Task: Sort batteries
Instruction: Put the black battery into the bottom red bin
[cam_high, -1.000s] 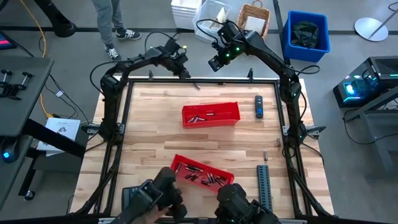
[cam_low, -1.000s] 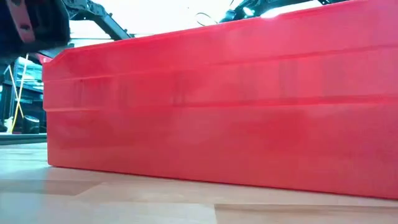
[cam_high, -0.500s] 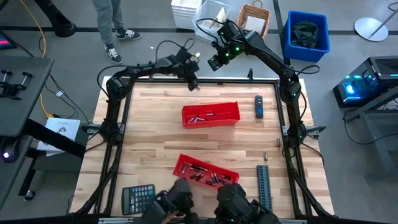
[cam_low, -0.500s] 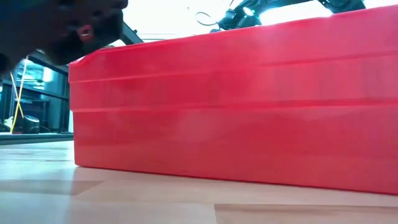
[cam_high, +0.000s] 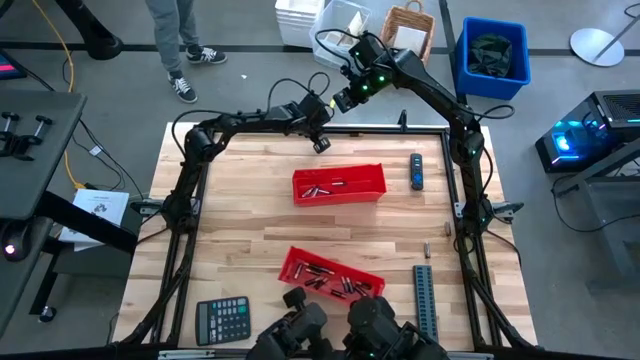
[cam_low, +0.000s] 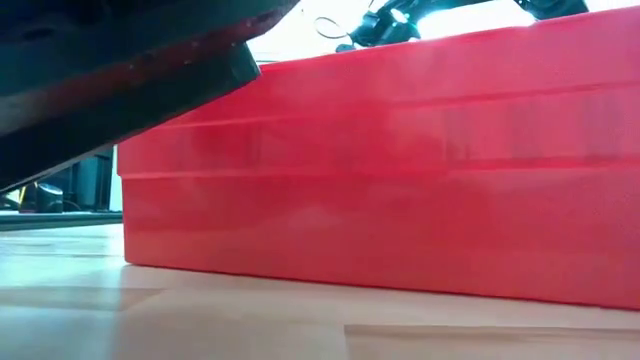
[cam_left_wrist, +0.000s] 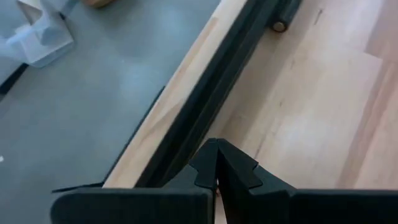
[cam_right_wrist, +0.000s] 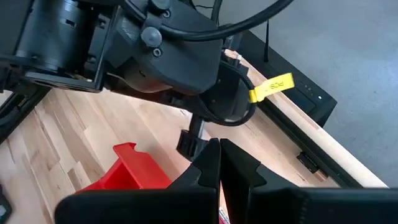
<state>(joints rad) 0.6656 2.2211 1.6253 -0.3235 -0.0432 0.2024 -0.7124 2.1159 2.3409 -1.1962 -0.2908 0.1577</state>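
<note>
Two red trays hold small dark batteries: the far tray (cam_high: 338, 184) mid-table with batteries (cam_high: 322, 188), and the near tray (cam_high: 331, 273) with several batteries (cam_high: 330, 283). The near tray's wall (cam_low: 400, 170) fills the low view. My left gripper (cam_high: 321, 145) (cam_left_wrist: 216, 169) hangs shut, with nothing in it, over the bare wood just inside the table's far rail, beyond the far tray's left end. My right gripper (cam_high: 343, 102) (cam_right_wrist: 219, 157) hangs shut higher up, beyond the far edge, with my left gripper (cam_right_wrist: 188, 142) in its view.
A calculator (cam_high: 222, 318) lies at the near left. A black-and-blue device (cam_high: 416, 172) lies right of the far tray. A grey ridged strip (cam_high: 425, 300) lies at the near right. A black frame rail (cam_left_wrist: 205, 106) runs along the far edge. A dark bulky shape (cam_high: 295, 330) (cam_low: 110, 80) sits at the near edge.
My left gripper has swung from beyond the far rail toward the table's right and near side, sinking over the wood near the far tray, and has rolled. The dark shape at the near edge has shifted right, uncovering the calculator. The near tray has slid slightly rightward.
</note>
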